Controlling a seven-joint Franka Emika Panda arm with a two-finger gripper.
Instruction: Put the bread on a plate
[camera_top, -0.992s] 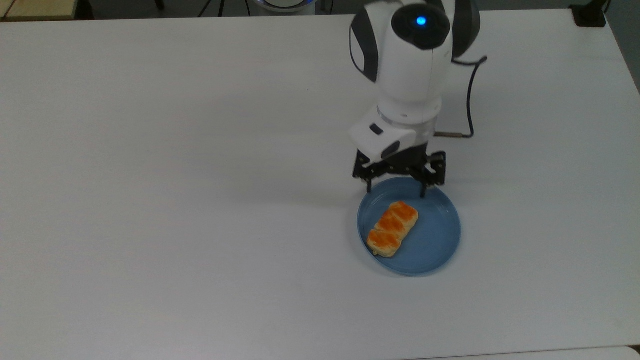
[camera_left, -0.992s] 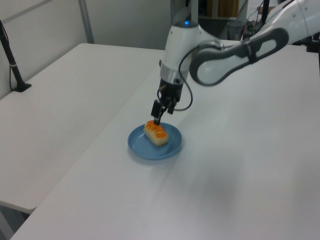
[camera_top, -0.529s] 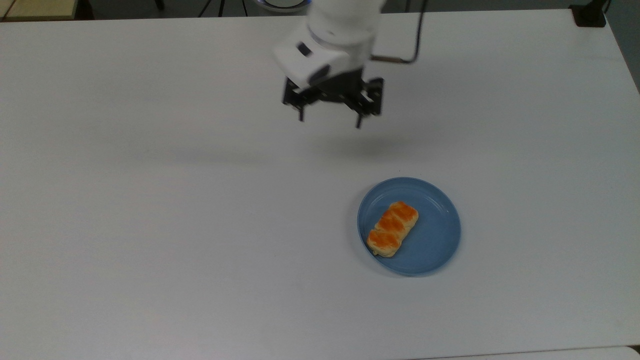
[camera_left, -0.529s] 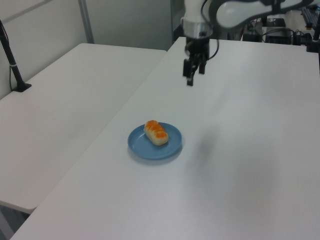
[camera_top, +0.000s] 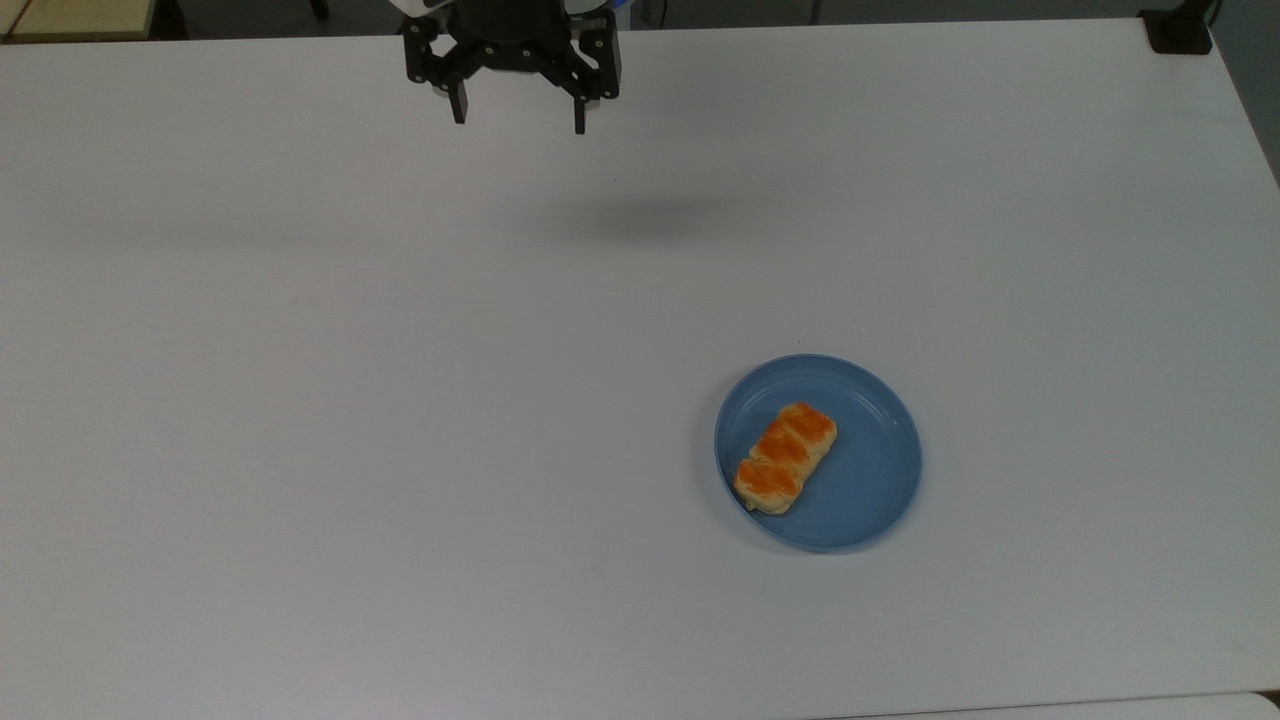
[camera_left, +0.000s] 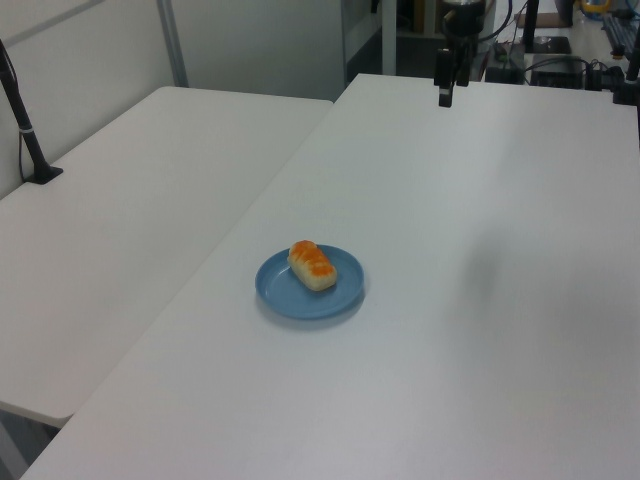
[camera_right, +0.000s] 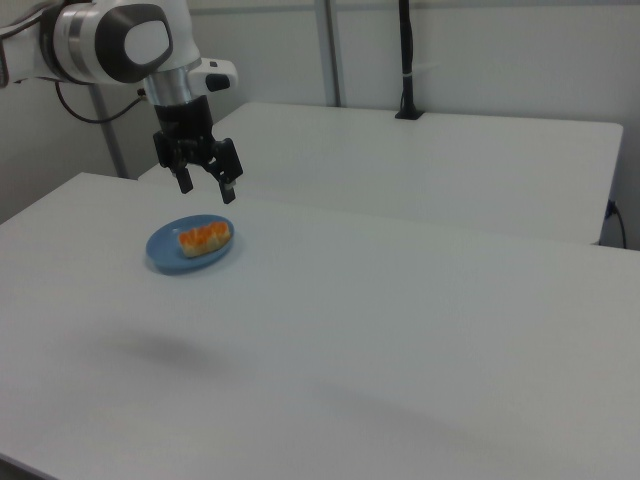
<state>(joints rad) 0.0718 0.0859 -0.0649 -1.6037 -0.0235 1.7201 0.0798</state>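
Note:
The bread (camera_top: 786, 456), a small braided roll with an orange-brown top, lies on the blue plate (camera_top: 870, 480), toward the plate's left half in the top view. It also shows on the plate (camera_left: 290, 297) as the bread (camera_left: 313, 265) in the left view, and as the bread (camera_right: 205, 237) on the plate (camera_right: 165, 252) in the right view. My gripper (camera_top: 518, 120) hangs open and empty high above the table's far edge, well away from the plate. The same gripper (camera_right: 206, 190) and gripper (camera_left: 443, 97) show in the side views.
The white table (camera_top: 400, 400) stretches wide around the plate. A second white table (camera_left: 120, 200) adjoins it, with a black pole (camera_left: 25, 130) clamped on it. A black clamp (camera_top: 1180, 30) sits at the top view's upper right corner.
My gripper has risen from just above the plate and drawn back to the table's far edge, toward the top view's upper left. The bread and plate have stayed put.

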